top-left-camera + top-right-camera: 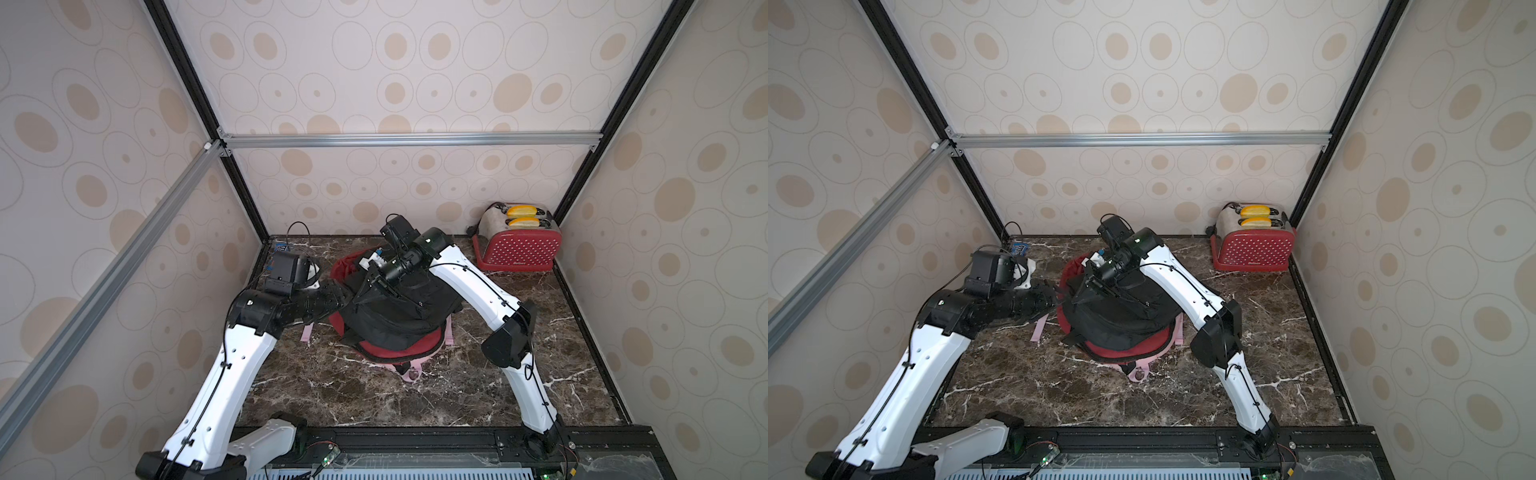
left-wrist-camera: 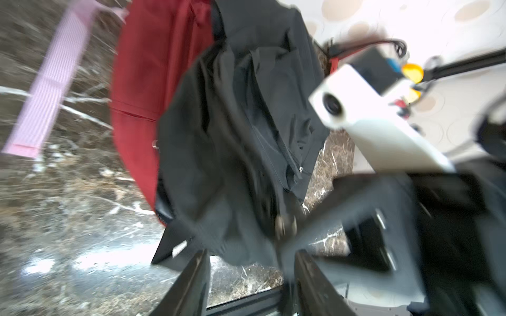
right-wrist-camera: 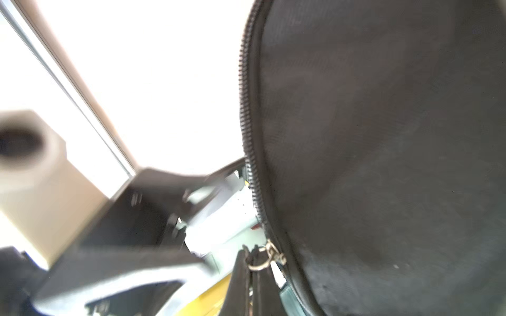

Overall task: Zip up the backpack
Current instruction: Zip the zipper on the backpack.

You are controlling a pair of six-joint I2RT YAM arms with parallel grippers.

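- Closest to the top camera, a black base rail (image 1: pixel 415 441) spans the front edge, and both white-and-black arms rise from it.
- The left arm (image 1: pixel 232 374) leans forward, bends at its black elbow and runs low and nearly level toward the bag's left edge.
- The left hand (image 2: pixel 250 254) has its fingers spread apart, with marble showing between them. The bag's black fabric edge hangs right at the fingertips, and nothing is pinched. This wrist view is blurred.
- The right arm (image 1: pixel 469 282) folds at its elbow to the right of the bag, then arches over it with the wrist tipped down onto the top.
- The right hand (image 3: pixel 252 260) is closed tight, and its tips meet at the small silver metal ring (image 3: pixel 258 264) of the zipper slider.
- The black-and-dark-red fabric backpack (image 1: pixel 395 328) lies mid-desk toward the back on the dark brown marble desk (image 1: pixel 374 399). Its black panel is bunched over the red body, and pale pink webbing straps (image 1: pixel 307 332) trail out beside it.
- A black coil zipper (image 3: pixel 246 109) runs bare along the black panel's edge above the slider.
- What the backpack holds cannot be told.
- A red white-dotted toaster with a steel top (image 1: pixel 517 249) stands in the far right corner, well apart from the bag. Two yellow slices (image 1: pixel 523 216) sit upright in its slots.
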